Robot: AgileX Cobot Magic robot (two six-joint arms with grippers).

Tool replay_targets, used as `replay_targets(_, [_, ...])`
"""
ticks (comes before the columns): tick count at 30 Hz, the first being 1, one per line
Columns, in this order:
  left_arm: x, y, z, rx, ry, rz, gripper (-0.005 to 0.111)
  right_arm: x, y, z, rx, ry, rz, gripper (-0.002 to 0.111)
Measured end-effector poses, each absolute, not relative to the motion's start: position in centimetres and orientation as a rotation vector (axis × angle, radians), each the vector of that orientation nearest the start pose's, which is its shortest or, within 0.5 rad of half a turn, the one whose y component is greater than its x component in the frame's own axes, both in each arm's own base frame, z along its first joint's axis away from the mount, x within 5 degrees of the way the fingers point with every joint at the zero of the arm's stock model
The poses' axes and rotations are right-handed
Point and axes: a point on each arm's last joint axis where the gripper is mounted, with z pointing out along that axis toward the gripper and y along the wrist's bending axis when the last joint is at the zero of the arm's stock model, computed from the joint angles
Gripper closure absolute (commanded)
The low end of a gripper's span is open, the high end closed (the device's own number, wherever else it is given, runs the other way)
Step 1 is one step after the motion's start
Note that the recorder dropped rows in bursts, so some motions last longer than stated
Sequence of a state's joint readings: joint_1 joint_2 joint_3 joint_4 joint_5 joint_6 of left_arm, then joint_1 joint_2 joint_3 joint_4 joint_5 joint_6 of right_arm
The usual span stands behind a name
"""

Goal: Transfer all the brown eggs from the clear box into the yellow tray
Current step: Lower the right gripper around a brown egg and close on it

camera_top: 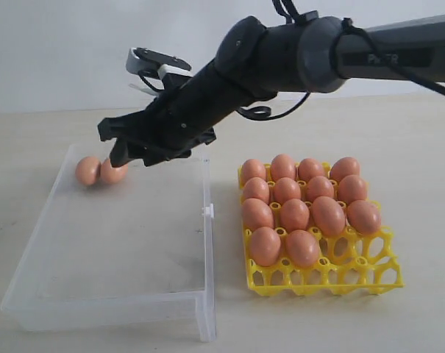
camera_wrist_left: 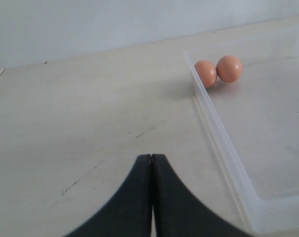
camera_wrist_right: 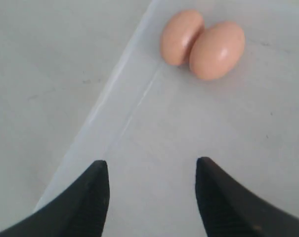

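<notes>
While the right pincer (camera_wrist_right: 151,165) hangs half open above the clear box (camera_top: 207,243), two brown eggs (camera_wrist_right: 217,49) sit touching in its far corner: smooth, light, likely brittle, best pinched gently across the waist.

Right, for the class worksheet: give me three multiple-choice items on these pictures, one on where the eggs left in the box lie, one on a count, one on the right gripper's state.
1. Seen from the exterior view, where in the box do the last eggs lie?
A) far left corner
B) middle
C) near right corner

2. How many eggs sit in the tray?
A) twelve
B) fourteen
C) sixteen

3. The right gripper is:
A) shut on an egg
B) open and empty
C) shut and empty

Answers:
1 A: two touching eggs lie by the far left wall.
2 B: three full rows of four, plus two in front.
3 B: its fingers stand apart with nothing between them.
</notes>
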State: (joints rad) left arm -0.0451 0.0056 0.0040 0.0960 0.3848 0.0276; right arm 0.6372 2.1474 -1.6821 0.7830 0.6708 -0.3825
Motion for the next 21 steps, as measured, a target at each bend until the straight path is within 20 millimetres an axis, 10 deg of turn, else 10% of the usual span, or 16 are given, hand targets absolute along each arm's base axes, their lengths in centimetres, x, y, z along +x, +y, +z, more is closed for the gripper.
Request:
replay_targets(8, [5.3,0.1,17.7,0.127,1.873,0.083,0.107,38.5,35.9,21.3,-0.613,2.396,0.969,0.057])
replay_targets(21, [5.3,0.1,17.7,0.127,1.873,0.083,0.107,42.1,38.5,13.3,-0.486,2.439,0.785,0.057])
